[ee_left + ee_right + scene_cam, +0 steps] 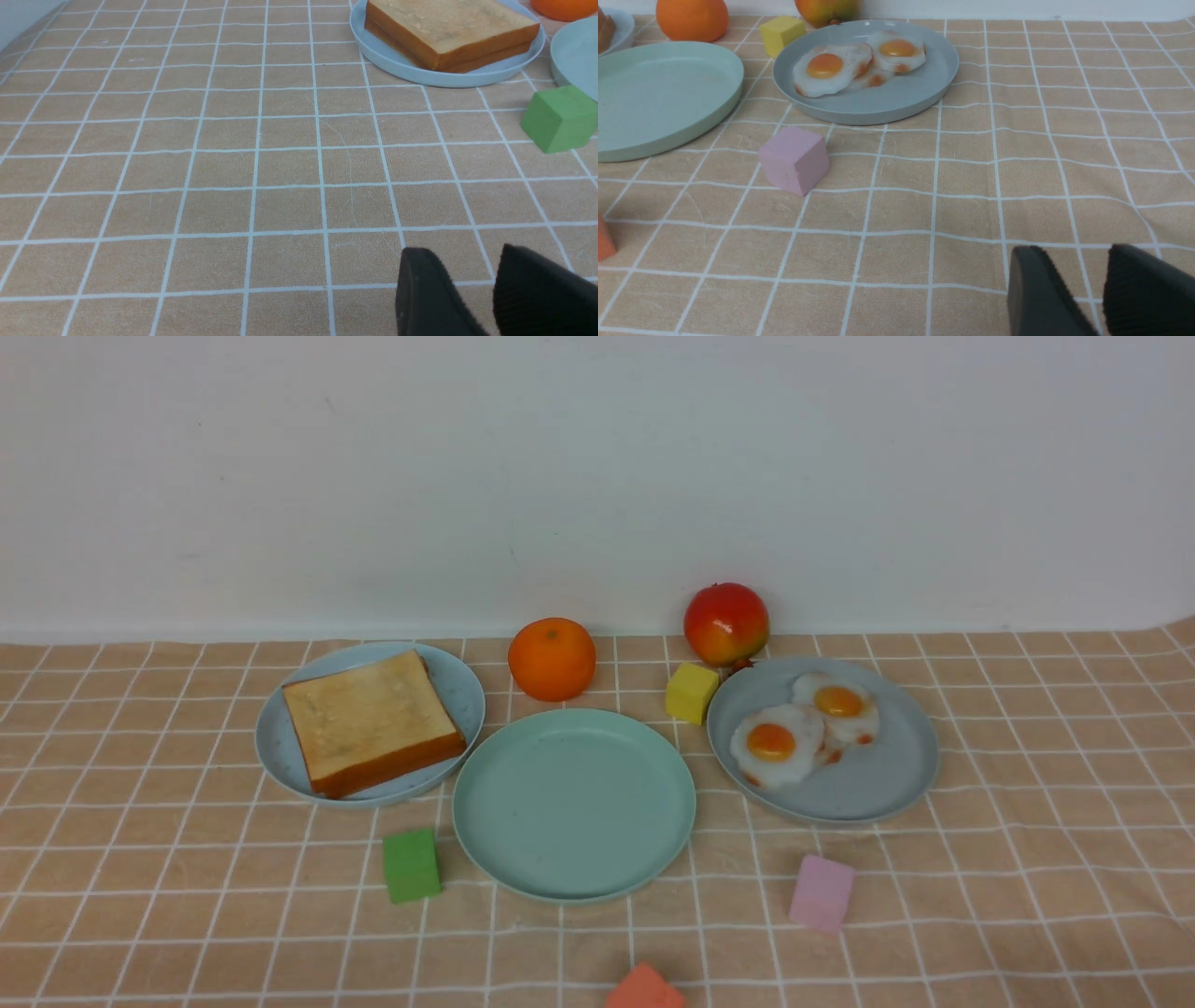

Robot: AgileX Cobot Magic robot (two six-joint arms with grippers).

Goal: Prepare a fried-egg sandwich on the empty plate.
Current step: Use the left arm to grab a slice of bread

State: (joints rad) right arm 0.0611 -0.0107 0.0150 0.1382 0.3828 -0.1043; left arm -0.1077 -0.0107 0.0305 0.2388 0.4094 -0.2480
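The left pincer (467, 261) has its two dark fingers slightly parted with nothing between them. It sits low over the checked surface (187, 186), pointing forward almost level. Ahead of it, and off toward the other arm's side, two toast slices (448, 28) lie stacked on a pale blue plate (411, 70). A green cube (558, 116) sits nearer the pincer than that plate, and the empty plate (574, 51) lies just beyond the cube.

The right pincer (1076, 261) is in the same state: a narrow gap, nothing held, low and level. Ahead of it, toward the left arm's side, is a pink cube (794, 158). Beyond the cube the fried eggs (826, 70) overlap on a grey-blue plate (896, 105). The empty plate is further across, well away from this pincer.

Several things could go wrong from here:
- **Toast:** the slices lie flush, so a deep grip would likely take both at once.
- **Plates:** they look light, and a sideways nudge could make one skid.
- **Green cube:** it stands close to the route from the toast to the empty plate and could be knocked onto it.
- **Eggs:** they lie flat and overlapping, so the fingers may slip off one or drag its neighbour along.
- **Pink cube:** it could be clipped by a low approach.

Neither arm appears in the front view, so I judge both to be drawn back near the robot with their wrists low.
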